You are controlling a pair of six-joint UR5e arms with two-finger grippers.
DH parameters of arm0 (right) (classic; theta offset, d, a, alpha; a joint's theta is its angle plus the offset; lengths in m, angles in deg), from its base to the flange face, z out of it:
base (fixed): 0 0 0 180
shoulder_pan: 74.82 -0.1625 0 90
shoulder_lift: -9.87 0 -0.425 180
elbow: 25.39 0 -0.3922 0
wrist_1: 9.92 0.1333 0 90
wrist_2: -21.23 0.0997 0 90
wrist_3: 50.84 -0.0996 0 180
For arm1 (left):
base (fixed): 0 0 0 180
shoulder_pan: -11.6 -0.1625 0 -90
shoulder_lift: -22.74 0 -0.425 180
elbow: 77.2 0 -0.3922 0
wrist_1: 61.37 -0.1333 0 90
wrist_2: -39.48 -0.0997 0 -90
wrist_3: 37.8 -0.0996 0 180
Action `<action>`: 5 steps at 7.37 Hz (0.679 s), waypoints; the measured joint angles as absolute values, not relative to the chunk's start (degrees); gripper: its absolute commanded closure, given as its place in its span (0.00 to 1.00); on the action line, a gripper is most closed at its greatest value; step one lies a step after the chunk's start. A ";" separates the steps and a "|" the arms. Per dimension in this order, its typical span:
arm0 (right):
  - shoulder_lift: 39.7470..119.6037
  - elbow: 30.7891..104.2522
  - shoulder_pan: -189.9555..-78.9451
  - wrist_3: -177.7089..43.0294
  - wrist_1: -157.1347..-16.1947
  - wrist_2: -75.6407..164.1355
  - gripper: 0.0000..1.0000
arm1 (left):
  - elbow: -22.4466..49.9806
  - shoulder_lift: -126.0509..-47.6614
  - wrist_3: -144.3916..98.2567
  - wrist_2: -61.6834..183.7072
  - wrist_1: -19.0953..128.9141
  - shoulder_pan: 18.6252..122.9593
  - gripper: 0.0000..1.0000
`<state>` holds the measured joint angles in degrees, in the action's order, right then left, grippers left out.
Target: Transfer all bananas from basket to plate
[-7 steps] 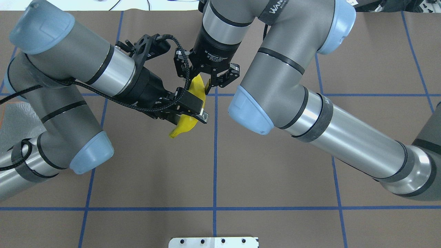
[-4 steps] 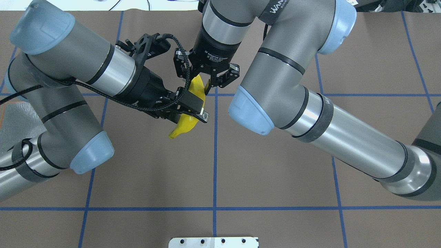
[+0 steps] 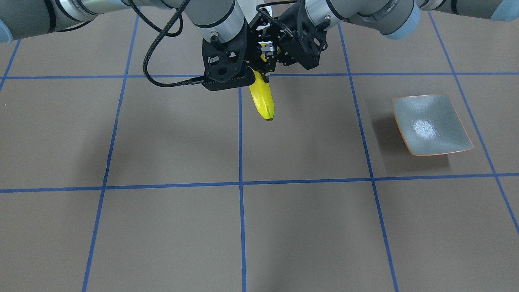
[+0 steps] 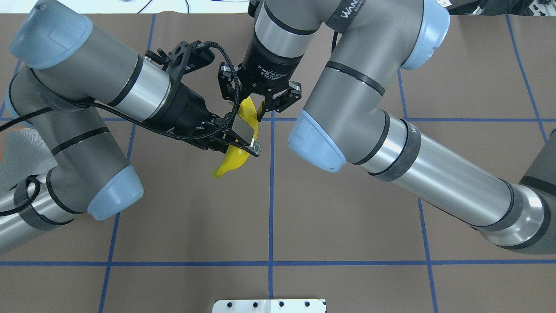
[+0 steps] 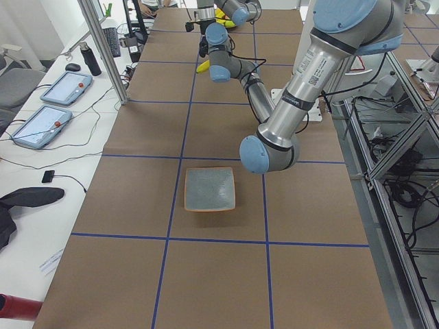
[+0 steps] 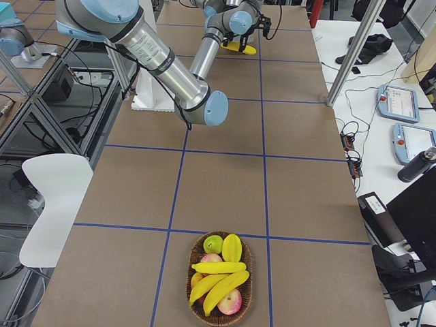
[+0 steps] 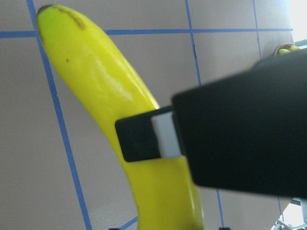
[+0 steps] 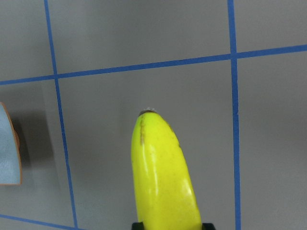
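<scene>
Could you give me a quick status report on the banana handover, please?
Left gripper shut on banana, mid-air. Right gripper open around its upper end. Plate empty, path clear.

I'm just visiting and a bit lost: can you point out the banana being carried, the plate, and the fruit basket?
banana (image 3: 262, 99): front-facing view, middle of its hanging yellow body.
plate (image 3: 446, 140): front-facing view, bare glazed inside near its front rim.
basket (image 6: 244, 301): right side view, woven wall at its right edge.

Overhead from behind the robot, looking down. Front view opposite, steeply down. Side views from both ends of the brown paper-covered worktop (image 5: 206, 274). Wrist cameras very close to the glossy yellow curved banana (image 7: 110, 110), shared with overhead and front views.
</scene>
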<state>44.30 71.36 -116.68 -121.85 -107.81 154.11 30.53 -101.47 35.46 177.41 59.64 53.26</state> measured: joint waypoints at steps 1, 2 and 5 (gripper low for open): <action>44.92 71.55 -116.54 -122.16 -105.42 154.16 0.00 | 30.68 -101.44 36.39 177.30 59.59 53.25 1.00; 46.13 71.62 -116.45 -122.39 -102.09 154.16 0.00 | 30.78 -101.36 36.91 177.25 59.60 53.27 1.00; 48.56 72.38 -117.53 -122.55 -97.90 154.89 0.00 | 31.01 -101.05 37.05 177.20 59.79 53.37 1.00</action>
